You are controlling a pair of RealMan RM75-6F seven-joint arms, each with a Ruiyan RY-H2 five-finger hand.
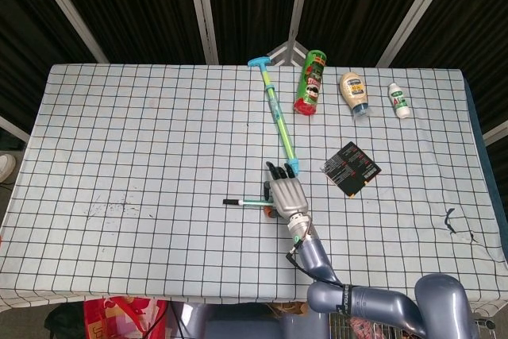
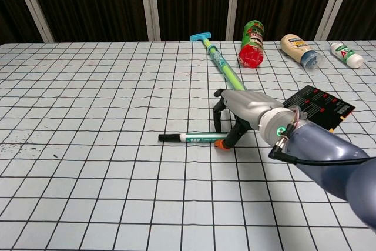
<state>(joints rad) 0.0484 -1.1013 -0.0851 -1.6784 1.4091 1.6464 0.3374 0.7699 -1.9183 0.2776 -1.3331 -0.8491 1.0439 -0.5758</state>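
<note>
My right hand (image 1: 286,192) (image 2: 244,110) arches over the table's middle, fingers pointing forward. Its thumb and fingers pinch the right end of a green-and-white marker (image 1: 246,202) (image 2: 191,138). The marker lies flat on the checked cloth (image 1: 143,140) with its black tip pointing left. The lower end of a long teal-and-green pump tube (image 1: 276,113) (image 2: 223,63) reaches just behind the fingers. My left hand appears in neither view.
A black card (image 1: 351,168) (image 2: 320,104) lies right of the hand. Along the far edge lie a green can (image 1: 310,82) (image 2: 251,43), a squat sauce bottle (image 1: 354,93) (image 2: 298,49) and a small white bottle (image 1: 398,100) (image 2: 345,54).
</note>
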